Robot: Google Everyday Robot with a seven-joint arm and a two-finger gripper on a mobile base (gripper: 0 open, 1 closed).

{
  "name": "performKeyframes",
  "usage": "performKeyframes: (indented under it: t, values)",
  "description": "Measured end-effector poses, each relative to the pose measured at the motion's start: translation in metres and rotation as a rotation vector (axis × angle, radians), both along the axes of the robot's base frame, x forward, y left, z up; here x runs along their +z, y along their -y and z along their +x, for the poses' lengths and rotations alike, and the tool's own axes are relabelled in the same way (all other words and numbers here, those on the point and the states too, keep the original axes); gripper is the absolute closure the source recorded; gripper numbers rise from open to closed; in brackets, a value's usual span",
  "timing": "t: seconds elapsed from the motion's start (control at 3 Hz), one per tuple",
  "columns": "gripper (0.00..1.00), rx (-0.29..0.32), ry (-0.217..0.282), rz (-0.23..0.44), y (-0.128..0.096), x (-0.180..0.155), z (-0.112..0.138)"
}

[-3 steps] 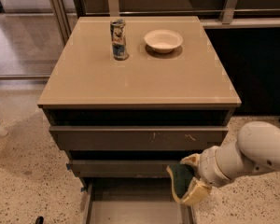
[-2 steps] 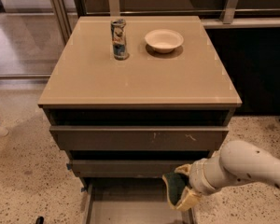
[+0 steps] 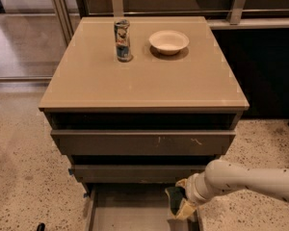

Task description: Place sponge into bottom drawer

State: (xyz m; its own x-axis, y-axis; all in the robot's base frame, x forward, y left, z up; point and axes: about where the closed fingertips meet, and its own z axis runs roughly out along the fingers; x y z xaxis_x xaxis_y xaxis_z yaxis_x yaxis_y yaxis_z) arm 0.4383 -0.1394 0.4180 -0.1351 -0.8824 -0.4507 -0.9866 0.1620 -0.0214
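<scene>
The bottom drawer (image 3: 130, 213) is pulled out at the foot of the cabinet, a shallow tray with a flat grey floor. My gripper (image 3: 179, 202) reaches in from the right on a white arm and hangs over the drawer's right side. It is shut on the sponge (image 3: 175, 199), whose dark green layer faces left and whose pale yellow foam shows at the lower edge. The sponge is held just above the drawer floor, near its right wall.
A tall printed can (image 3: 122, 40) and a white bowl (image 3: 168, 41) stand at the back of the tan cabinet top (image 3: 135, 81). The wide upper drawer front (image 3: 144, 142) and middle drawer front (image 3: 135, 172) are shut. Speckled floor lies on both sides.
My arm has moved left and down, carrying the sponge from beside the drawer's right edge to over the open bottom drawer.
</scene>
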Motion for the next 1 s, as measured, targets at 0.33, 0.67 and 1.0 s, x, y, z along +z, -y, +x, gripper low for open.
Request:
performKeyframes:
  t: [0.33, 0.67, 1.0]
  values:
    - [1.0, 0.003, -0.008, -0.001, -0.001, -0.005, -0.002]
    - [1.0, 0.005, 0.01, 0.003, 0.0, -0.034, 0.0]
    - [1.0, 0.005, 0.051, 0.032, -0.006, -0.097, 0.009]
